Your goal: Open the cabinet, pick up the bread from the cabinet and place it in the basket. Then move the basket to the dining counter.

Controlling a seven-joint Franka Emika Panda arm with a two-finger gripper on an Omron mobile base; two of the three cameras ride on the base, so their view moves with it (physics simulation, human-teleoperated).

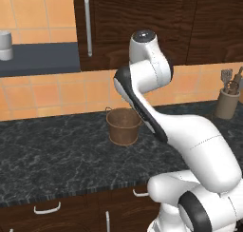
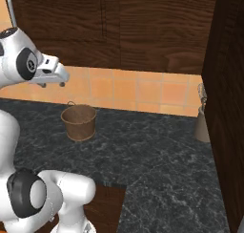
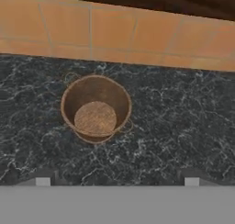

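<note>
Hand view — pincer (image 3: 117, 182) spread wide, holding nothing, above the upright basket (image 3: 96, 109) on the black counter (image 3: 183, 126).

A kitchen is indicated by the black marbled counter (image 1: 57, 159), orange tiled wall (image 1: 47, 95), dark wood cabinet (image 1: 137, 22) at the top, and utensil holder (image 1: 227, 102) at the right.

The basket (image 1: 124, 126) is standing upright on the worktop (image 1: 57, 155), toward its back edge, near the tiled wall. The cabinet (image 1: 137, 22) is hanging above and behind it, its handle (image 1: 87, 24) at the door's left side. A utensil holder (image 1: 227, 102) is sitting far right along the same back edge. Drawers (image 1: 47, 209) are lying under the front edge.
</note>
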